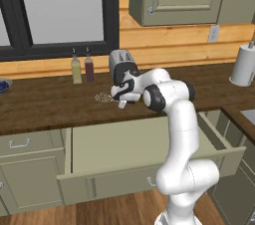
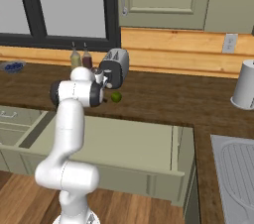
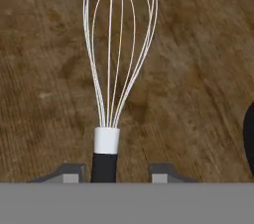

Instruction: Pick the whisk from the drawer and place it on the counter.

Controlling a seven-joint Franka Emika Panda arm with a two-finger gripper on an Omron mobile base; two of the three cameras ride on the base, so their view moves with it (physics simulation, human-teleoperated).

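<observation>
The silver-wire, black-handled whisk (image 3: 120,59) lay on the dark wood-grain counter (image 3: 44,69) before the toaster (image 1: 121,62); gripper (image 3: 115,173) fingers stood parted beside its handle. Withdrawing straight upward appeared advisable.

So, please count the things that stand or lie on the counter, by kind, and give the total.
Bottles: 2
Toaster: 1
Whisk: 1
Paper towel roll: 1
Lime: 1
Blue bowl: 1
Total: 7

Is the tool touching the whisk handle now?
No. Hand view: the whisk handle sits beside one fingertip, clear of both.
</observation>
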